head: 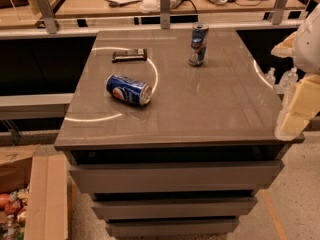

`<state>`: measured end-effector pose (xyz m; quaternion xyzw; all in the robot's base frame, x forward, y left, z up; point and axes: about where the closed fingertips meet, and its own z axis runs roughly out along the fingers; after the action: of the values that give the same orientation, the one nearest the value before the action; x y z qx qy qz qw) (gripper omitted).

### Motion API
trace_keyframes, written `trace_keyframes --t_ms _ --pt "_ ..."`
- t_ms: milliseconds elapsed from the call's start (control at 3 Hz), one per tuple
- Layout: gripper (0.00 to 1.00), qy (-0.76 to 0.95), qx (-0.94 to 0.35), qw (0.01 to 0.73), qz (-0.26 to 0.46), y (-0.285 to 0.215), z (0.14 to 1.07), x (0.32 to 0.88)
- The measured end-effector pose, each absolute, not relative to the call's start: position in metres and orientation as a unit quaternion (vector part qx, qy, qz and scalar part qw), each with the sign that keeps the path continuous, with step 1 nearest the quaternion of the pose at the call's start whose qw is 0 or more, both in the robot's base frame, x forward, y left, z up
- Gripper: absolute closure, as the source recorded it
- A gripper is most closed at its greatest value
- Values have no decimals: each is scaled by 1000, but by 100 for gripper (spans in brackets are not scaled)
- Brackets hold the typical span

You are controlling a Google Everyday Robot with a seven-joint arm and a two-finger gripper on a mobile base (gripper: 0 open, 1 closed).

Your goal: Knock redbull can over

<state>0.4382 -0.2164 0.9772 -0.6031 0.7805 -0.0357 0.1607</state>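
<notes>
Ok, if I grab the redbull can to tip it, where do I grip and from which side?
Probably the upper body of the redbull can, coming from the right, where the hand sits at the right edge of the table. The can stands upright, slim and round, so a sideways grip fits; the Pepsi can and dark bar lie to its left.

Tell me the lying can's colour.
Can: blue, red-white logo; camera view. Gripper at table right edge.

Our arm [308, 49] reaches in at the far right of the view, angled downward, our gripper [294, 121] at its lower end.
</notes>
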Motion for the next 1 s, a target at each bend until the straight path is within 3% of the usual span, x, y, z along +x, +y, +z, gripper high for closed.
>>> trace_keyframes --t_ms 667,1000 --pt "0 785 -588 195 -23 -218 978 442" --pt "0 797 -532 287 12 -235 978 457"
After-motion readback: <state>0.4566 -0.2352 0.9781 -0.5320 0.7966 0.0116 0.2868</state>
